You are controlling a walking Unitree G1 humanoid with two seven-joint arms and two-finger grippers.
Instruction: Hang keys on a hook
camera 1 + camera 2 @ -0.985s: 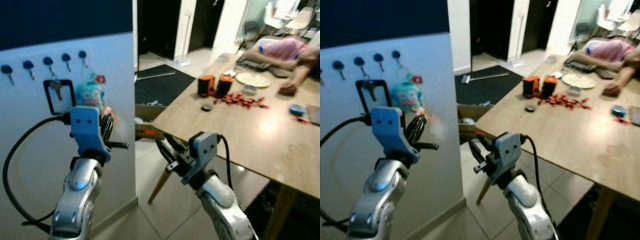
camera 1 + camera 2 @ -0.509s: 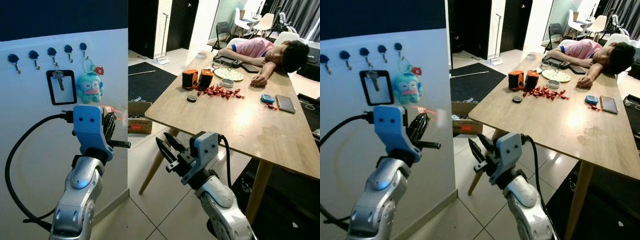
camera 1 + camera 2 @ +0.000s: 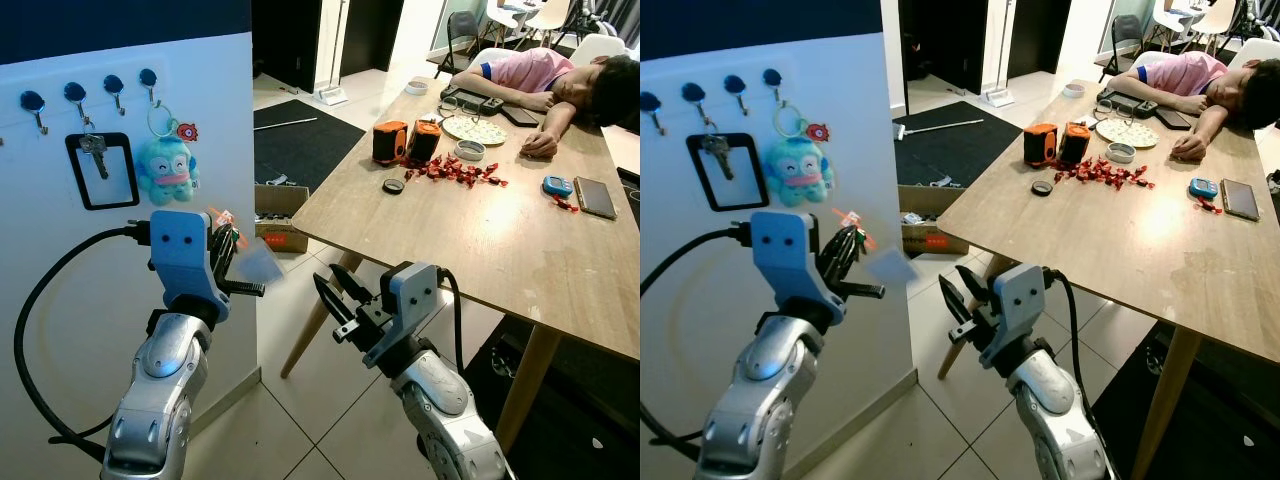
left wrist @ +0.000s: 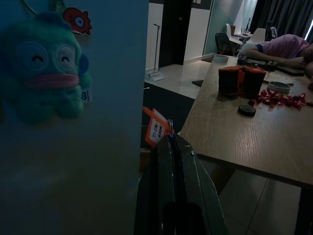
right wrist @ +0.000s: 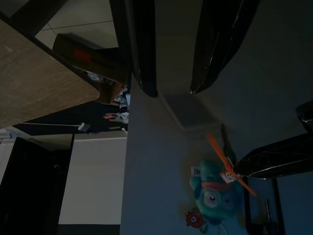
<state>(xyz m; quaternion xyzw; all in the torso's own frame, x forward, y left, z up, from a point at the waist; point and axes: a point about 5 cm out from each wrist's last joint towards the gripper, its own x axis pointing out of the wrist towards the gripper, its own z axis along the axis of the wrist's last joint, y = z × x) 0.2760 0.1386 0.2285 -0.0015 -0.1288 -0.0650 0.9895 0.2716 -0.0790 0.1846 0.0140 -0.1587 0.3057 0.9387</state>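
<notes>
Black fingers [image 4: 172,161] pressed together on an orange tag [image 4: 155,129], teal plush keychain [image 4: 45,83] on wall, wooden table [image 4: 244,132] beyond

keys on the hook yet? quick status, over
Left gripper shut on orange tag, raised by the wall. Right gripper open, holding nothing. Key and teal plush keychain hang on hooks. Plush between gripper and hooks.
</notes>
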